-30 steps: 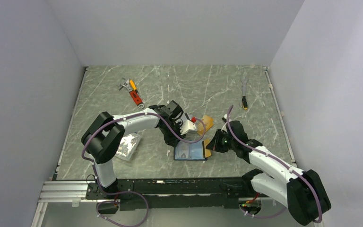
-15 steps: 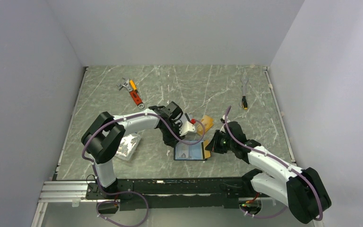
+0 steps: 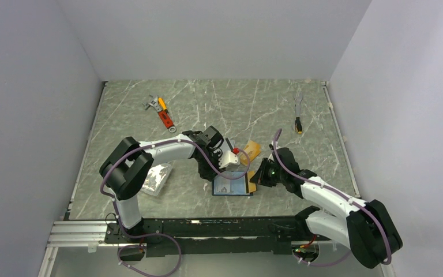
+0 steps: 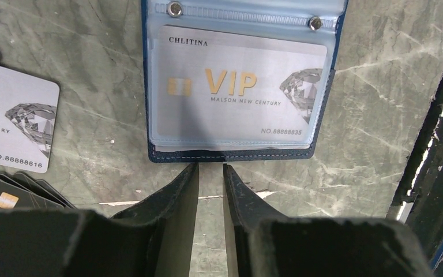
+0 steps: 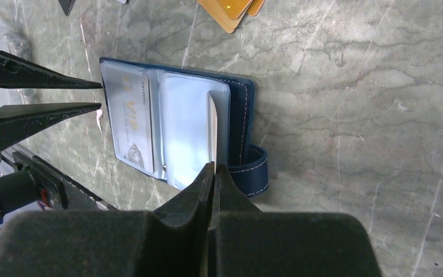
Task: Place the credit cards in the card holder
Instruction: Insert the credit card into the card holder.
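Note:
The navy card holder [image 3: 231, 185] lies open on the marble table, a silver VIP card [image 4: 236, 86] in its clear left pocket. My left gripper [image 4: 210, 166] hovers at the holder's stitched edge [image 4: 231, 154], jaws a narrow gap apart with nothing between them. My right gripper [image 5: 213, 166] is shut on a thin card [image 5: 211, 130] seen edge-on, which stands in the holder's [image 5: 239, 109] right pocket and shows orange from above [image 3: 252, 183]. Loose orange-gold cards [image 5: 231, 8], a silver card [image 4: 11, 124] and black cards [image 4: 11, 196] lie beside the holder.
An orange-handled wrench [image 3: 162, 113] lies at the back left and a small tool with a yellow tip [image 3: 298, 118] at the back right. A clear plastic packet [image 3: 156, 178] sits by the left arm's elbow. The holder's snap tab [image 5: 252, 167] sticks out beside my right fingers.
My left gripper has sunk slightly toward the holder and its jaws have narrowed a little. The right gripper has edged down with its card.

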### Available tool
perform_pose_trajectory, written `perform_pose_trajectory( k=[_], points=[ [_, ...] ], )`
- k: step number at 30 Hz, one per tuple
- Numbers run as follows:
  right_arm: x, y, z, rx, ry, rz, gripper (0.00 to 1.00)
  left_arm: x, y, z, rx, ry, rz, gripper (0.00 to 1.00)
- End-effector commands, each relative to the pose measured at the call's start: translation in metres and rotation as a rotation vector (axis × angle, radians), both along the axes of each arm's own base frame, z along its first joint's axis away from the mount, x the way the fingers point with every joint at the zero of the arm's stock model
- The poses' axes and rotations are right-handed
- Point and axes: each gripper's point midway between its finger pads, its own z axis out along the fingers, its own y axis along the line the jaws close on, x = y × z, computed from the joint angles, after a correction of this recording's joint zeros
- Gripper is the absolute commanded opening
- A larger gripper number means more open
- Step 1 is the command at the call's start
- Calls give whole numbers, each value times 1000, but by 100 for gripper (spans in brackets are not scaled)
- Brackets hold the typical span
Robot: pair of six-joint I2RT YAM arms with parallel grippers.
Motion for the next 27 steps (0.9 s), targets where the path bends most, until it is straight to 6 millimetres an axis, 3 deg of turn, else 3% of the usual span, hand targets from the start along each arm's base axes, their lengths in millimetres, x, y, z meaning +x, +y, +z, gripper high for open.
perform_pose_trajectory(
  k=[1,18,22,27],
  points=[
    [-6,-6,-18,-47,62,-18,0,1,-5,0,-10,-18,-27,27],
    [-18,5,-26,-14,134,39,0,4,-7,0,-5,-22,-41,25],
    [-22,4,-27,-1,129,39,0,9,-15,20,-41,-24,-44,24],
    [-23,14,-29,46,141,59,0,16,-41,51,-127,-17,-52,25]
  ],
)
